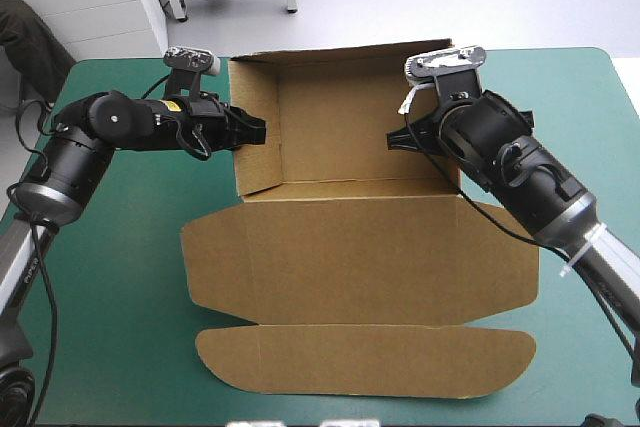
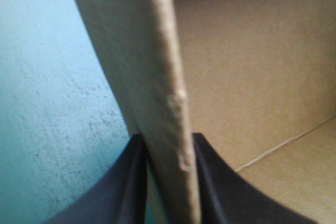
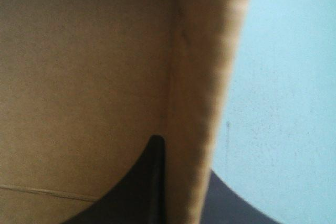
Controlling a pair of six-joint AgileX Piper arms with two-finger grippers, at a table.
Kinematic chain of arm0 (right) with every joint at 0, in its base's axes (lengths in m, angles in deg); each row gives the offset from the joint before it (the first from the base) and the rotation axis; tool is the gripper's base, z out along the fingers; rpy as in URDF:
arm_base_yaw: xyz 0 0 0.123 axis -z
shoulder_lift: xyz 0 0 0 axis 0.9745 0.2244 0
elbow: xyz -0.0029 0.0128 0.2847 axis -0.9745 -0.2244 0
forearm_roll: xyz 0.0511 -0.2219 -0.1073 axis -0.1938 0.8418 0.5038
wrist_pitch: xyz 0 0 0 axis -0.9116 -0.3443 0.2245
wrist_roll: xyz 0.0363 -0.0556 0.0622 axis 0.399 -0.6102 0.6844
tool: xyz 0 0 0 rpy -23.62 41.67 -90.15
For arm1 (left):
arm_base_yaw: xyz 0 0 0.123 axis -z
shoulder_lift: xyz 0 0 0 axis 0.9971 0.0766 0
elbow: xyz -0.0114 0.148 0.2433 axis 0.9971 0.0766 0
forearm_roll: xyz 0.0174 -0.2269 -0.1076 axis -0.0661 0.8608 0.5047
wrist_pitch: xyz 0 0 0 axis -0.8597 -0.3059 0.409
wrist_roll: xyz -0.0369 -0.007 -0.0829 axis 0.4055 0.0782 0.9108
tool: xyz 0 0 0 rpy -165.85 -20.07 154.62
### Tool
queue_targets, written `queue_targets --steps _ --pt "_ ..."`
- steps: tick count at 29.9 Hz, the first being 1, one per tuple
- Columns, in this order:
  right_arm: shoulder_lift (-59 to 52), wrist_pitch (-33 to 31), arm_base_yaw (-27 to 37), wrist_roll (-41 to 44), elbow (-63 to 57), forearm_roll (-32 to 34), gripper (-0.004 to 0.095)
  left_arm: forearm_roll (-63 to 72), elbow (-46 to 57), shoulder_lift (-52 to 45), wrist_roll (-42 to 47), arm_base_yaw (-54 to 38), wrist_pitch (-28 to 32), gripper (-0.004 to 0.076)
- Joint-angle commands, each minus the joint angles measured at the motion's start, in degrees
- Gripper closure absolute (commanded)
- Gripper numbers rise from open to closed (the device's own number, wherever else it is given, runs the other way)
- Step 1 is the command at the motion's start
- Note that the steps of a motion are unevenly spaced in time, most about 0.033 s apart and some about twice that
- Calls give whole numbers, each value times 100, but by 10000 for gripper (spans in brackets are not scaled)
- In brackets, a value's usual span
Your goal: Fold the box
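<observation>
Left wrist view: left gripper [image 2: 168, 137] closing on the box [image 2: 262, 66] at its left wall [image 2: 142, 66], a black finger [image 2: 115, 192] on each face, the board's edge standing upright between them
Right wrist view: right gripper [image 3: 184, 153] pinched on the right wall [image 3: 210, 51]; inner finger [image 3: 142, 182] shows against the inside face, outer one mostly hidden behind the board
High view: tray part [image 1: 340, 122] sits toward 12 o'clock on the teal-green cover [image 1: 110, 277], walls raised; grippers at its 9 and 3 o'clock sides; lid panel [image 1: 360, 257] and its tuck flap [image 1: 365, 359] lie flat toward 6 o'clock
Step, as I judge it: setting the two side walls square and firm
Doing it well: move both arms evenly, press along the creases, keep the tray from sliding or twisting
Risk: an uneven pull could skew the tray or crease the wall where it is pinched
</observation>
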Motion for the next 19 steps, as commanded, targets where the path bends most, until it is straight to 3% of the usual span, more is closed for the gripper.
queue_targets --steps 1,8,14,19 --pt "-180 598 -59 -84 192 -167 913 738 -216 -180 -79 188 147 730" --pt "-180 358 -59 -12 192 -177 913 907 -216 -180 150 188 233 734" --pt "-180 202 -59 3 192 -231 913 1157 -216 -135 -428 188 -293 734" --pt "-180 203 -49 3 192 -402 913 1399 -216 -3 -413 188 -320 734"
